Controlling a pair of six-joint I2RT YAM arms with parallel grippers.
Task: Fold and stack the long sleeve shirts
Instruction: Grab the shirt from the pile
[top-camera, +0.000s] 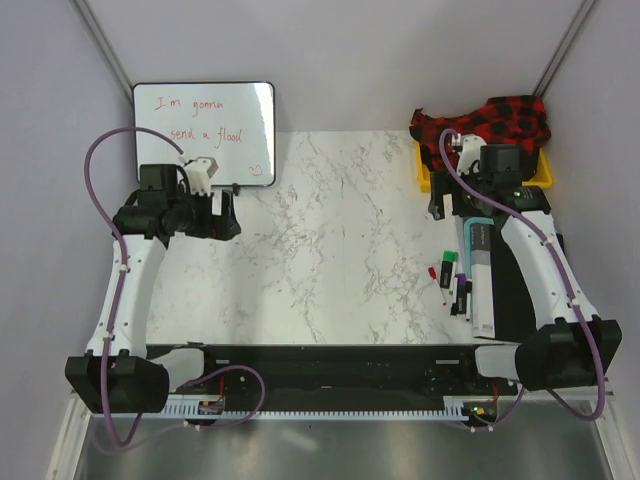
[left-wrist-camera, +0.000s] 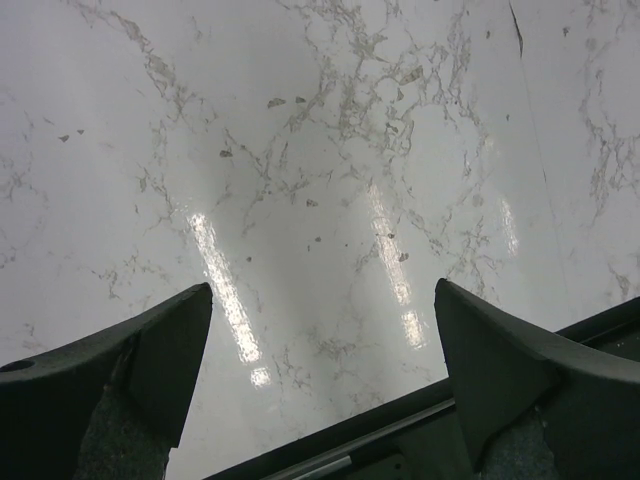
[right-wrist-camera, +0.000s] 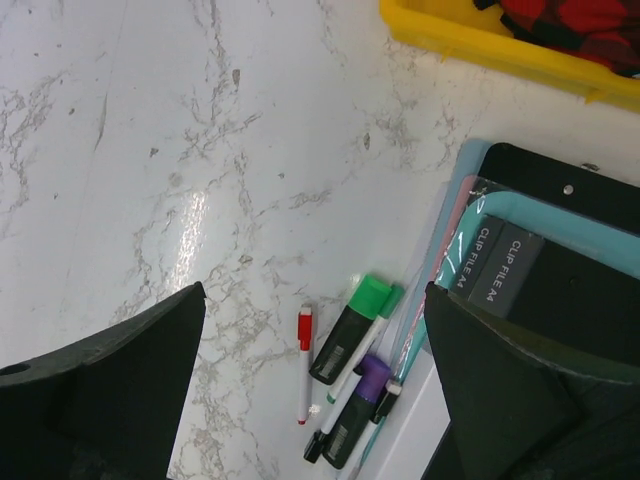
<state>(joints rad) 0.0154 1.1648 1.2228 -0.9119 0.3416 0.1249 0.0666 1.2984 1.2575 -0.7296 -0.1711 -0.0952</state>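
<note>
Shirt (top-camera: 490, 122) heaped in bin (top-camera: 424, 176) just beyond my R gripper (top-camera: 438, 205), lying crosswise — L gripper (top-camera: 226, 214) well apart across table (top-camera: 330, 250); both w/ jaws apart, holding nothing.

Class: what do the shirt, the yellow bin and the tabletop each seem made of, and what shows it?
Shirt: soft woven cloth, likely flannel; crumpled, matte red-and-black check.
Bin: probably moulded plastic; smooth, uniform yellow rim.
Tabletop: glossy marble-look surface, stone or laminate; grey veins, bright reflections.
</note>
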